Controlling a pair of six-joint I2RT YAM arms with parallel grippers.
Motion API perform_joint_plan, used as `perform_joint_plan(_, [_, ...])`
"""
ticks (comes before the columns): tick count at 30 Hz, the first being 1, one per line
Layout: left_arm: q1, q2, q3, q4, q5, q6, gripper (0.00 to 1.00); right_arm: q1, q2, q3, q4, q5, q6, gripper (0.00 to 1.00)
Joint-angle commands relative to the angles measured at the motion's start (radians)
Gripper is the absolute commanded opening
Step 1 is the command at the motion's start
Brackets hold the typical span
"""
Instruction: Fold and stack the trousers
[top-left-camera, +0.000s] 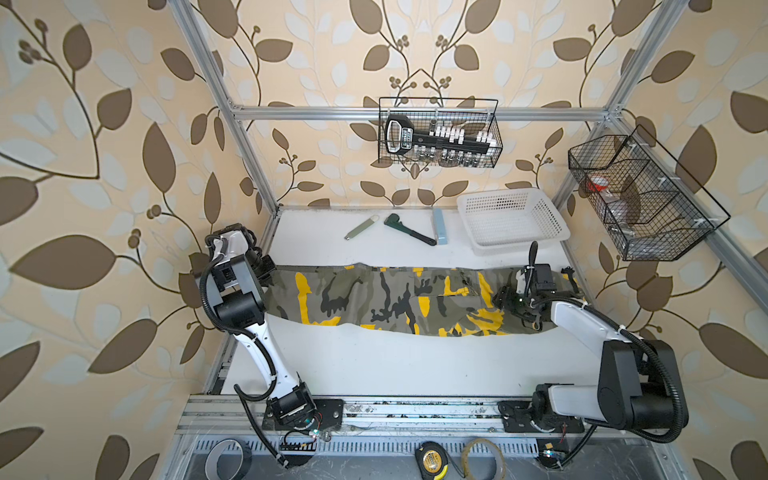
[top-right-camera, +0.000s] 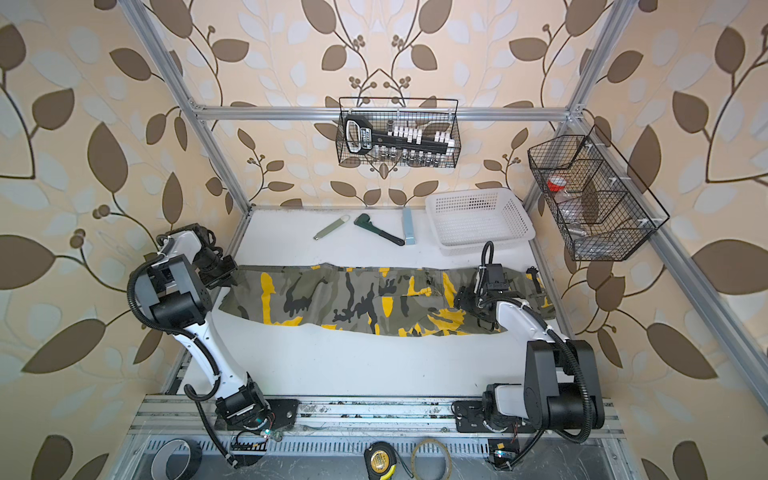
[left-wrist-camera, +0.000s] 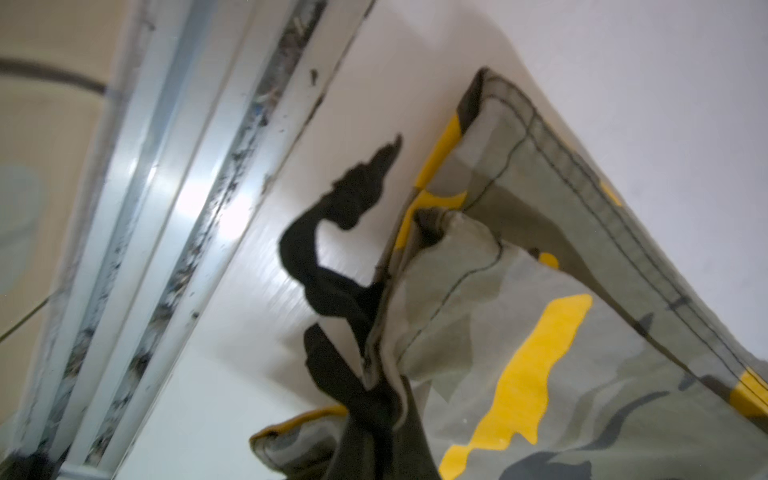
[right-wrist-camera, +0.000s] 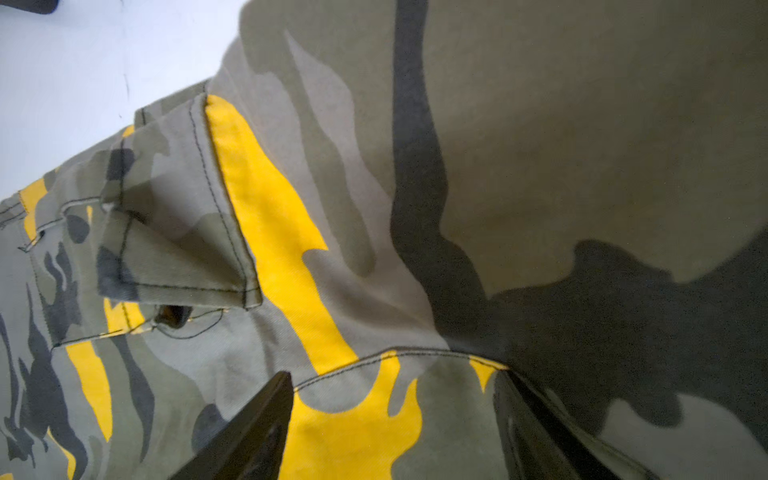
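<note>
With left gripper (top-left-camera: 268, 272) pinched shut on the hem end of the trousers (top-left-camera: 395, 299), laid lengthwise across the table (top-left-camera: 374, 365), and right gripper (right-wrist-camera: 395, 436) spread open over the waist end, apparently setting up an end-to-end fold: next, clamp the waist and bring the ends together.

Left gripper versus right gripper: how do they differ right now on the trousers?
The left gripper is shut, pinching the trousers at the leg end; the right gripper is open, jaws spread over the waist end, gripping nothing. At the left gripper the cloth bunches up off the table; under the right gripper it lies spread. Both are at the same garment.
</note>
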Motion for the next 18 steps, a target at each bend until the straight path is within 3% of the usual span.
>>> perform_joint_plan(1, [-0.002,-0.116,0.025,-0.09,-0.045,-0.054,0.0,0.019,-0.029,-0.015,-0.019,-0.017,0.014,0.77])
perform_joint_plan(9, [-0.095,-0.236,0.063,-0.159,0.05,-0.107,0.0,0.066,-0.04,-0.001,-0.022,-0.012,0.03,0.77])
perform_joint_plan(15, [-0.258,-0.328,0.044,-0.195,0.139,-0.197,0.0,0.093,-0.056,0.023,-0.039,-0.009,0.033,0.77])
perform_joint_plan(18, [-0.381,-0.38,0.015,-0.179,0.175,-0.269,0.0,0.096,-0.077,0.025,-0.05,-0.007,0.026,0.78])
